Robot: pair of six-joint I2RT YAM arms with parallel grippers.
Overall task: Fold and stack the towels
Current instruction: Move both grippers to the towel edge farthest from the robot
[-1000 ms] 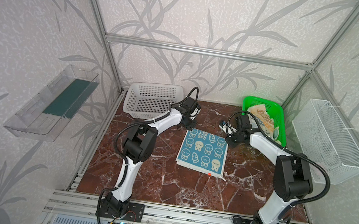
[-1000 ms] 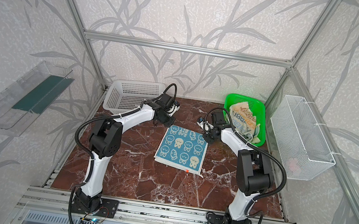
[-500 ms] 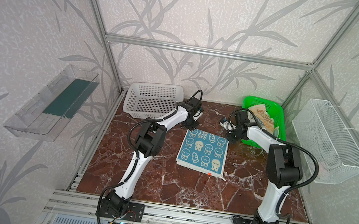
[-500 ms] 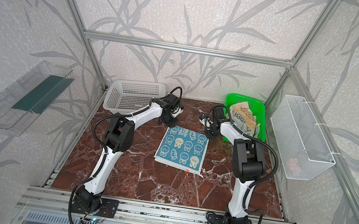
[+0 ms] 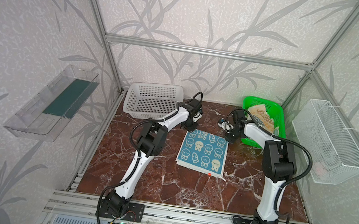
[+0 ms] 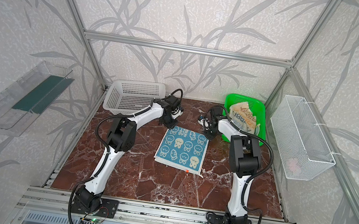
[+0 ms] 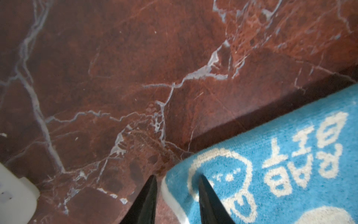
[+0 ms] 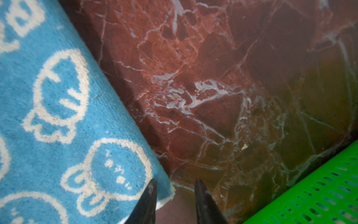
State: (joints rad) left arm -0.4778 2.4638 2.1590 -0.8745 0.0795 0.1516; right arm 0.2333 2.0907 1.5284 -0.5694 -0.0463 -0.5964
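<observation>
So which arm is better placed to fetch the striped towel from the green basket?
Probably right: the right gripper is at a corner of the blue towel, beside the green basket holding the striped towel; the left gripper is by the white basket.

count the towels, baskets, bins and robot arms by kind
towels: 2 in plain sight, the blue rabbit towel on the table and the lettered towel in the green basket
baskets: 3, the green basket, the white basket, the wire basket
clear wall bin: 1
robot arms: 2, left arm and right arm
total: 8
</observation>
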